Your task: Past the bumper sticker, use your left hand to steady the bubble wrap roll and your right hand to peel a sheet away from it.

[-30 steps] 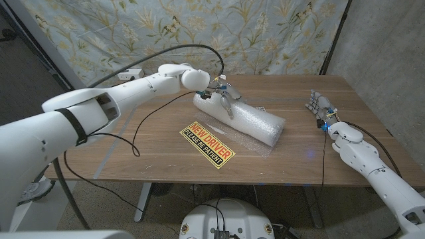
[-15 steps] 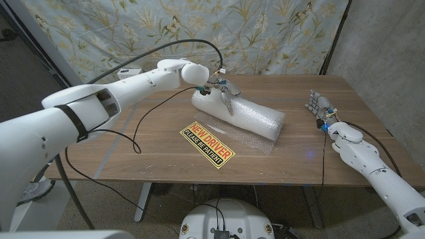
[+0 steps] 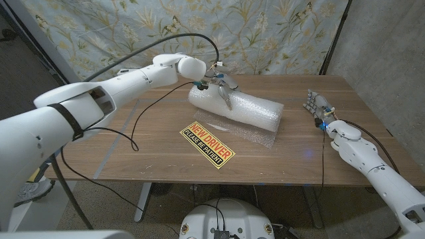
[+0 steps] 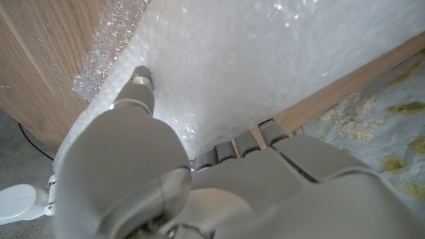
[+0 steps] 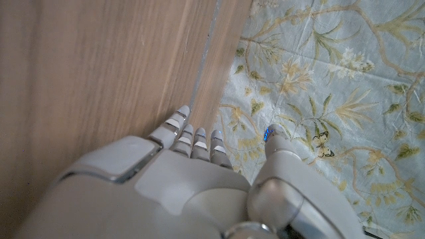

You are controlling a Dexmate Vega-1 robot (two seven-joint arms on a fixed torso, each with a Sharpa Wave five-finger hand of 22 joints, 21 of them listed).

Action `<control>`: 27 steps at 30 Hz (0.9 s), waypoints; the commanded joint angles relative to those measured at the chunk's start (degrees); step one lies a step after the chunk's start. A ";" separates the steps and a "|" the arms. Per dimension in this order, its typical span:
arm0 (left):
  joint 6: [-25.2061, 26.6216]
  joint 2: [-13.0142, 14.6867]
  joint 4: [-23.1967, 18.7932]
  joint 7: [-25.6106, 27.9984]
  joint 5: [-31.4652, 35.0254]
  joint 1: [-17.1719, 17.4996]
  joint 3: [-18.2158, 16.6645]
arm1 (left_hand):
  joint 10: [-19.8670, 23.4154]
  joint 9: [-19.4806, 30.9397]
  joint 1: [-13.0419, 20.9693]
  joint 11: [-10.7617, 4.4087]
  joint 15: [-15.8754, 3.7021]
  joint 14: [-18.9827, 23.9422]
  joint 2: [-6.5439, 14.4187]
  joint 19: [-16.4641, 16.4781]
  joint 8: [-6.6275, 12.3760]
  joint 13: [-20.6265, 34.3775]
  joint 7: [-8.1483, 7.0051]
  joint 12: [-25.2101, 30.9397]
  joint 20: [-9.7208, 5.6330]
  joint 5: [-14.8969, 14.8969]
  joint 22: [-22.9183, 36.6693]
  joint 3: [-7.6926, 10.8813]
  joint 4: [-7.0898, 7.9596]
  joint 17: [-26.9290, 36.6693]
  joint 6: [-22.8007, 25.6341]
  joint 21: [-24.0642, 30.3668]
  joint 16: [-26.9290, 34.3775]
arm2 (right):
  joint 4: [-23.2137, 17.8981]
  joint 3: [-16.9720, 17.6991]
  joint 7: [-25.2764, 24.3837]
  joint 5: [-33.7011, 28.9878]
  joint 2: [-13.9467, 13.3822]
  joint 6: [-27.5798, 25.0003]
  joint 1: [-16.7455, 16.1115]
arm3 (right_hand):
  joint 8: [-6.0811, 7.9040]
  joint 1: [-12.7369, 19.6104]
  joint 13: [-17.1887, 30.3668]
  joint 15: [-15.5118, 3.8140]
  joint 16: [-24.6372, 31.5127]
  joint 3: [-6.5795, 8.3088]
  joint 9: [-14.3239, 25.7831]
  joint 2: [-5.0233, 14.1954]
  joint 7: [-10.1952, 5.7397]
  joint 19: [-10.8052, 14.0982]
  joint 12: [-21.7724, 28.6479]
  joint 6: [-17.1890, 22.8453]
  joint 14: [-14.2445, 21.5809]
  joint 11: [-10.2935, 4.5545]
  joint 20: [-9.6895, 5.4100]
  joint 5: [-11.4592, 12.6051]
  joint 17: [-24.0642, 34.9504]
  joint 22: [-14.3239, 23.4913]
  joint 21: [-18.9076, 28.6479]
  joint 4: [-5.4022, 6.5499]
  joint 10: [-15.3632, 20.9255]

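Roll [image 3: 234, 110] swung under left hand [image 3: 219, 87]; palm contact hidden.

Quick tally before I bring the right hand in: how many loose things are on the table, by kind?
White bubble wrap roll, gripped by the left hand: 1
Yellow and black rectangular bumper sticker: 1
Total: 2
The right hand holds nothing, fingers forward.

bubble wrap roll [image 3: 234, 110]: clear bubbly plastic | table [image 3: 133, 149]: matt wood | bumper sticker [image 3: 208, 145]: glossy
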 commanded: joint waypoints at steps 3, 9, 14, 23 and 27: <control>0.99 0.08 1.86 -0.99 -2.77 -0.15 -1.61 | 0.90 0.40 0.60 0.21 -0.15 0.86 0.78 0.25 0.72 0.37 -0.03 0.70 -0.04 0.48 0.10 -0.19 -0.12 0.20 1.19 0.38 0.46 | 0.89 -1.39 0.40 -0.48 0.00 -1.19 1.86 | 0.23 0.01 0.20 -0.05 0.28 0.32 0.23 0.25 0.32 -0.20 0.38 -0.28 -0.32 0.11 -0.17 0.33 0.14 0.10 0.21 -0.23 -0.54; 1.74 -0.24 2.73 -1.44 -4.60 -0.39 -2.43 | 1.21 0.53 0.63 0.11 -0.13 1.03 0.93 0.27 0.92 0.59 0.12 0.92 0.08 0.52 0.11 -0.28 -0.06 0.32 1.60 0.42 0.54 | 0.90 -1.70 0.34 -0.52 -0.16 -1.67 2.11 | 0.25 0.01 0.20 -0.01 0.28 0.32 0.23 0.25 0.30 -0.21 0.39 -0.27 -0.36 0.13 -0.18 0.33 0.14 0.10 0.21 -0.24 -0.57; 2.46 -0.58 3.44 -1.98 -6.29 -0.56 -3.03 | 1.30 0.63 0.64 0.21 -0.12 1.41 1.09 0.41 1.00 0.75 0.28 1.03 0.14 0.57 0.12 -0.30 -0.01 0.38 1.75 0.49 0.67 | 0.98 -1.82 0.29 -0.52 -0.23 -1.79 2.25 | 0.27 0.01 0.20 -0.06 0.31 0.33 0.23 0.24 0.31 -0.20 0.40 -0.25 -0.33 0.14 -0.18 0.33 0.14 0.10 0.22 -0.24 -0.58; 4.26 -0.30 2.10 -2.36 -8.23 -0.20 -3.93 | 1.67 0.82 0.74 0.41 0.01 1.67 1.34 0.52 1.07 1.06 0.34 1.31 0.30 0.67 0.15 -0.40 0.02 0.57 1.82 0.59 0.82 | 1.87 -2.26 1.16 -0.63 -0.47 -1.58 2.67 | 0.29 0.01 0.19 -0.11 0.33 0.34 0.23 0.25 0.34 -0.22 0.41 -0.22 -0.31 0.12 -0.19 0.33 0.13 0.10 0.22 -0.25 -0.61; 5.10 -0.24 1.33 -2.27 -9.31 0.24 -4.57 | 1.99 0.91 0.70 0.37 0.03 2.06 1.35 0.57 1.20 1.19 0.22 1.49 0.39 0.71 0.16 -0.45 0.04 0.57 2.11 0.63 0.90 | 2.07 -2.42 1.47 -0.59 -0.54 -1.50 2.72 | 0.31 0.01 0.19 -0.04 0.35 0.34 0.23 0.25 0.35 -0.20 0.42 -0.20 -0.30 0.03 -0.20 0.33 0.13 0.10 0.23 -0.25 -0.59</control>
